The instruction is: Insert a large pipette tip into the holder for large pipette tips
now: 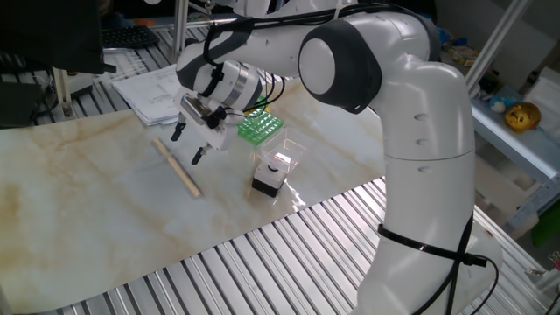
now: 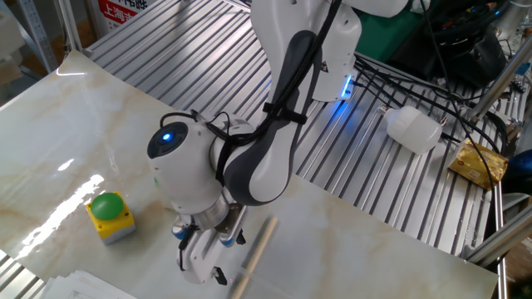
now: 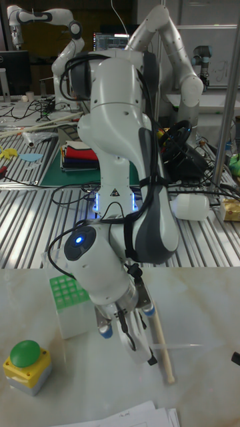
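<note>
I see gripper (image 1: 185, 143) fingers spread, holding nothing | green rack (image 1: 261, 127) just beside it | wooden stick (image 1: 178, 168) lying on table (image 1: 87, 188) below it

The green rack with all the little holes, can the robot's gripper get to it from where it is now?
Probably yes. The gripper hangs open above the table, just beside the green rack, and nothing stands between them. The wooden stick lies on its other side, out of the way.
</note>
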### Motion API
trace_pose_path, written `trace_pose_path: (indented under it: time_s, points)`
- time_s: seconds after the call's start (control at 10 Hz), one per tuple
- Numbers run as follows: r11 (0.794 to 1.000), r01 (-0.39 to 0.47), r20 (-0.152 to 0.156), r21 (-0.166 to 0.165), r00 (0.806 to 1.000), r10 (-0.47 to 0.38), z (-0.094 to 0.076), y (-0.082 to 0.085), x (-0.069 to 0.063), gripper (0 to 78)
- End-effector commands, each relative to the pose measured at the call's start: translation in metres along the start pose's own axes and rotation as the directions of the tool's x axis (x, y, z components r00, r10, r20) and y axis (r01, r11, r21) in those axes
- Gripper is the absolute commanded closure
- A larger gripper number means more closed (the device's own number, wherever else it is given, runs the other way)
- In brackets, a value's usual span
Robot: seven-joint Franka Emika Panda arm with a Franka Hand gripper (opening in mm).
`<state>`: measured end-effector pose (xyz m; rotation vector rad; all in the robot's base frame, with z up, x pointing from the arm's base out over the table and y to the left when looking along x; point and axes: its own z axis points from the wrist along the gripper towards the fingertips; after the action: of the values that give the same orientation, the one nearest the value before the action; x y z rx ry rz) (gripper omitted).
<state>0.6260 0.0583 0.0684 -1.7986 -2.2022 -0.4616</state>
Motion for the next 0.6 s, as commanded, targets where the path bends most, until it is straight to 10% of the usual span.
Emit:
trace_pose_path:
  time_s: [0.1, 0.6]
  points:
    - [1.000, -0.003, -0.031, -0.007, 1.000, 0.003, 0.0007, 0.0005, -0.0012, 0.1]
    - [1.000, 0.012, -0.027, -0.007, 1.000, -0.012, 0.0038, -0.0005, -0.0035, 0.1]
